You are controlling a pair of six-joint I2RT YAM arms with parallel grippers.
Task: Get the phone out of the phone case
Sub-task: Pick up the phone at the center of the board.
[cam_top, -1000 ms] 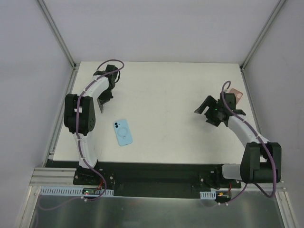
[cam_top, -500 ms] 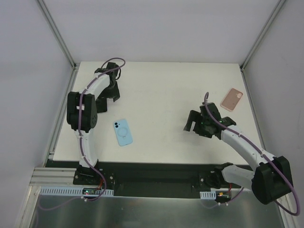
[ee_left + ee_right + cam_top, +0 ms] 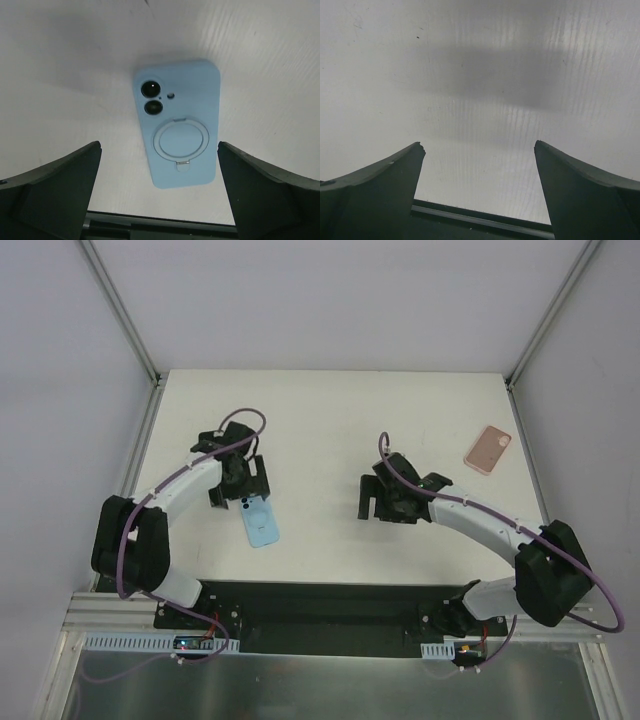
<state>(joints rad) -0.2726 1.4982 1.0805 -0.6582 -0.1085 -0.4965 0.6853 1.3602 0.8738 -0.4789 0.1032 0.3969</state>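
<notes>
Left end effector [image 3: 240, 488] hovers spread over the light-blue phone case [image 3: 177, 125]; right end effector [image 3: 388, 503] is spread above the white surface [image 3: 480, 75].

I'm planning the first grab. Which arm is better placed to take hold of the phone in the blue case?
Left. The left gripper hangs just over the blue phone case, which lies framed between its open jaws. The right gripper sees only bare table, further off.
</notes>
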